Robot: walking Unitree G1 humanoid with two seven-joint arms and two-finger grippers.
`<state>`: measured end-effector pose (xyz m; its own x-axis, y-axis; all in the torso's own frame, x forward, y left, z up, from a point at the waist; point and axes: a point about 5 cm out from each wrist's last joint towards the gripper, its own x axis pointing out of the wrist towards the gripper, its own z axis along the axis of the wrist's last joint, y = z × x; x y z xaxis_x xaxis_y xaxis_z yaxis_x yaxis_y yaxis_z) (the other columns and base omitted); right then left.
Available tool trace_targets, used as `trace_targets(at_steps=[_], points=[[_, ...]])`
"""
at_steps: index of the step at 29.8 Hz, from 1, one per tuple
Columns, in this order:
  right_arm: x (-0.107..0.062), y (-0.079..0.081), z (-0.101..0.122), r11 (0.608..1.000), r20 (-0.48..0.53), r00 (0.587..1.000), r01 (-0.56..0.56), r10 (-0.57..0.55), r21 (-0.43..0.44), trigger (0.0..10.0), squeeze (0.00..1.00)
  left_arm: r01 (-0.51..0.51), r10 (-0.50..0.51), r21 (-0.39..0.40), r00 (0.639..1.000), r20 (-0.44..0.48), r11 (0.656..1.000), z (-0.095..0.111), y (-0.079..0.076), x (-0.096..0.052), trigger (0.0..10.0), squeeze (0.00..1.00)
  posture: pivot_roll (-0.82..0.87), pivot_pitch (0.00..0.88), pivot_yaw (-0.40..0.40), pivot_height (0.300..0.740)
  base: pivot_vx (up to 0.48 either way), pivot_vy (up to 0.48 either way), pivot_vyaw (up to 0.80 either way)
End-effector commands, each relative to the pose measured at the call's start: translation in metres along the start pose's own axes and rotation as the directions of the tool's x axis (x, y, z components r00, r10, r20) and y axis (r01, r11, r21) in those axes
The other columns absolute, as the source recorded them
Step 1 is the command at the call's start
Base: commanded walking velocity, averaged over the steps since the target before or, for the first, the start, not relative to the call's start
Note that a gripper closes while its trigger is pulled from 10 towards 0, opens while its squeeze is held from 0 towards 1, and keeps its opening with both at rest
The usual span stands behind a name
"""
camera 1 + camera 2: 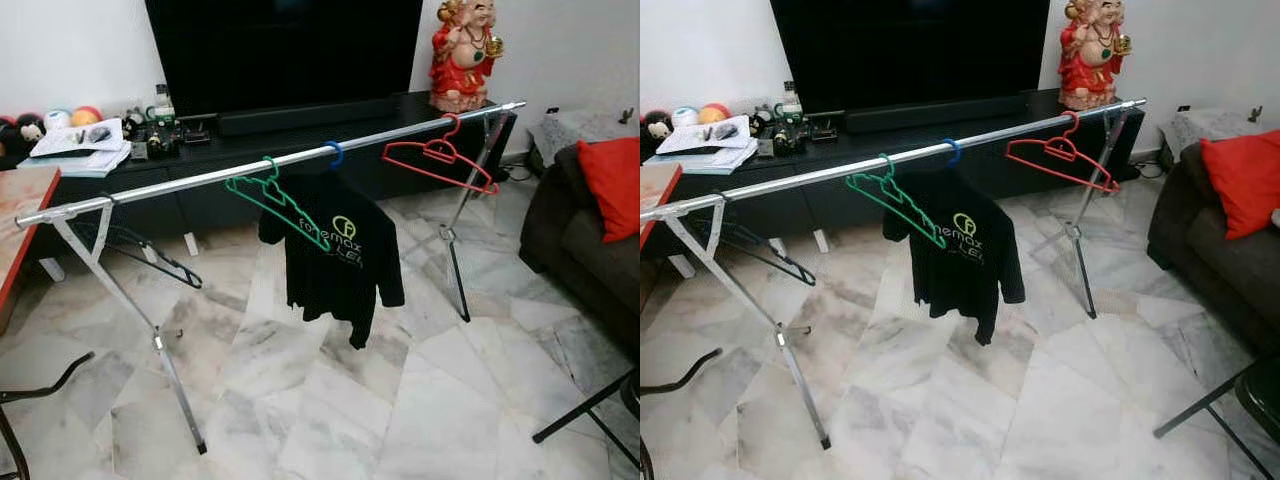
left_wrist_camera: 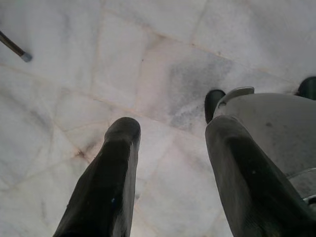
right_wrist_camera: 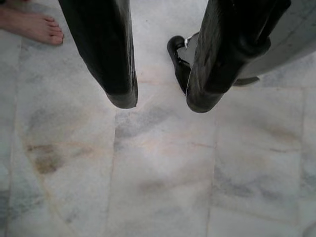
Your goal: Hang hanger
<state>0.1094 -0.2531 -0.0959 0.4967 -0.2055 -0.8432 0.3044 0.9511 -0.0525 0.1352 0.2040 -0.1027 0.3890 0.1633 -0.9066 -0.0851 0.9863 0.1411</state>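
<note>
A silver clothes rail [image 1: 200, 180] runs across the room, sloping up toward the right. A green hanger [image 1: 268, 198] hangs bare near its middle. Beside it, a blue hanger hook [image 1: 334, 152] carries a black T-shirt [image 1: 330, 255]. A bare red hanger [image 1: 440, 160] hangs near the right end. A black hanger [image 1: 150, 255] sits low on the rack's left leg frame. My left gripper [image 2: 173, 126] hangs open over the marble floor, holding nothing. My right gripper [image 3: 162, 103] is also open and empty above the floor.
A black TV console [image 1: 250, 160] with a red statue [image 1: 462, 55] stands behind the rack. A dark sofa with a red cushion [image 1: 612, 185] is on the right, a red-topped table [image 1: 20, 215] on the left. A person's bare foot [image 3: 34, 27] is near my right gripper.
</note>
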Motion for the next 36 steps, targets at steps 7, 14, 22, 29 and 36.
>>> trace_targets(at_steps=[7,14,22,29,36], points=[[0.002,0.001,0.003,1.0,-0.011,1.0,0.013,-0.012,0.009,10.0,0.0,-0.003,0.003,0.0,1.0,-0.018,1.0,-0.006,0.002,-0.001,10.0,0.0,0.05,0.0,0.045,0.74,0.0,0.0,-0.75],[0.006,0.016,0.017,1.0,0.014,1.0,-0.01,0.01,0.0,10.0,0.0,0.002,-0.002,0.007,1.0,-0.009,1.0,-0.004,0.0,0.0,10.0,0.0,0.04,0.0,0.054,0.74,0.0,-0.256,-0.74],[0.007,0.014,0.021,1.0,0.022,1.0,-0.019,0.019,-0.016,10.0,0.0,0.007,-0.007,-0.004,1.0,-0.001,1.0,-0.002,-0.002,0.0,10.0,0.0,0.03,0.0,0.042,0.74,0.0,0.0,-0.74],[0.006,0.01,0.019,0.999,0.012,1.0,-0.017,0.017,-0.028,10.0,0.0,0.01,-0.01,-0.028,1.0,-0.004,1.0,-0.004,-0.005,0.0,10.0,0.0,0.05,0.0,0.026,0.74,0.0,0.0,-0.74],[0.006,0.01,0.018,0.999,0.006,1.0,-0.025,0.025,-0.042,10.0,0.0,0.017,-0.017,-0.034,1.0,0.001,0.999,-0.005,-0.005,-0.001,10.0,0.0,0.05,0.0,0.022,0.74,0.0,0.0,-0.74]])
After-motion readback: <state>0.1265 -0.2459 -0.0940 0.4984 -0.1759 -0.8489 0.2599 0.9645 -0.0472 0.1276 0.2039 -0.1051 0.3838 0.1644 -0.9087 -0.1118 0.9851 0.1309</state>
